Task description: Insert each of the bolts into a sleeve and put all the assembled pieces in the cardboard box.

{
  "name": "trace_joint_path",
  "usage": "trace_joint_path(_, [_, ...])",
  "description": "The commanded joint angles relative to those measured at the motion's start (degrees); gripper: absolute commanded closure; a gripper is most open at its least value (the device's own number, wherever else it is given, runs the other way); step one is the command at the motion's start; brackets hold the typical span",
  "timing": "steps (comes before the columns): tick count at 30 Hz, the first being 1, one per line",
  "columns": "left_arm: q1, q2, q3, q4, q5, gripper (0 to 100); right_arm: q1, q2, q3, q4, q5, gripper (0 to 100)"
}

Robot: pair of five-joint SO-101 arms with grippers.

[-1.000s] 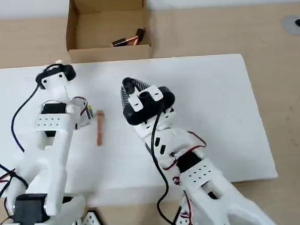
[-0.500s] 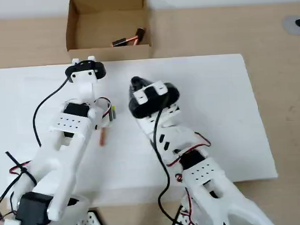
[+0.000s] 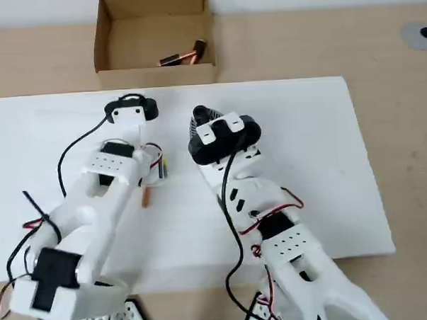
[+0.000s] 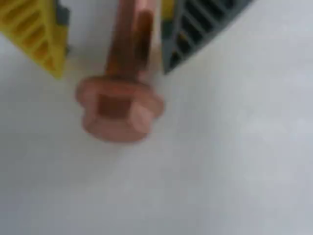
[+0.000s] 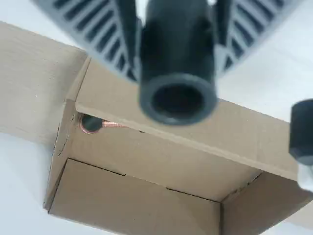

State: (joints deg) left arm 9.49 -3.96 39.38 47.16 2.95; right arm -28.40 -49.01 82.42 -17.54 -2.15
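A copper bolt (image 4: 120, 110) with a hex head lies on the white mat (image 3: 306, 163). My left gripper (image 4: 111, 71) is open and straddles its shaft, yellow finger (image 4: 34, 34) on one side, grey finger (image 4: 195, 29) on the other. From above, only the bolt's end (image 3: 146, 197) sticks out under the left arm. My right gripper (image 5: 178, 73) is shut on a black sleeve (image 5: 178, 100), whose open bore faces the cardboard box (image 5: 161, 161). From above, the sleeve (image 3: 199, 117) hangs over the mat's middle, short of the box (image 3: 157, 76).
An assembled piece (image 3: 184, 56) of copper bolt and black sleeve lies inside the box, against its right wall. Bare mat extends to the right of both arms. A round grey fitting (image 3: 419, 34) sits on the wooden table at the far right.
The left arm has swung right and come down over the bolt, covering most of it. The right arm with the sleeve has shifted slightly to the right.
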Motion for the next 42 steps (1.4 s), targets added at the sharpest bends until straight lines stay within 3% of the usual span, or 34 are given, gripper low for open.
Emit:
trace_joint_path(1, [-2.81, 2.95, -3.87, -0.79, -0.26, 85, 1.10, -1.89, -4.09, 0.09, -0.44, 98.9])
trace_joint_path(9, [-1.49, 3.21, -5.98, -0.88, -4.04, 99, 1.01, -1.89, -4.09, 0.09, -0.44, 98.9])
trace_joint_path(16, [-1.67, 3.21, -5.98, -0.70, -4.57, 99, 1.01, -1.89, -4.09, 0.09, -0.44, 98.9])
trace_joint_path(23, [-1.14, -0.84, -11.08, 8.79, -4.57, 99, 1.01, -1.89, -4.00, 0.09, -0.44, 98.9])
trace_joint_path(32, [-1.05, -32.22, -9.41, 10.90, -2.73, 99, 1.01, -1.89, -4.09, -0.18, -0.26, 98.9])
trace_joint_path(42, [-1.05, -75.30, 9.32, 10.73, -4.57, 99, -1.36, -10.68, -3.74, 0.00, -0.09, 98.9])
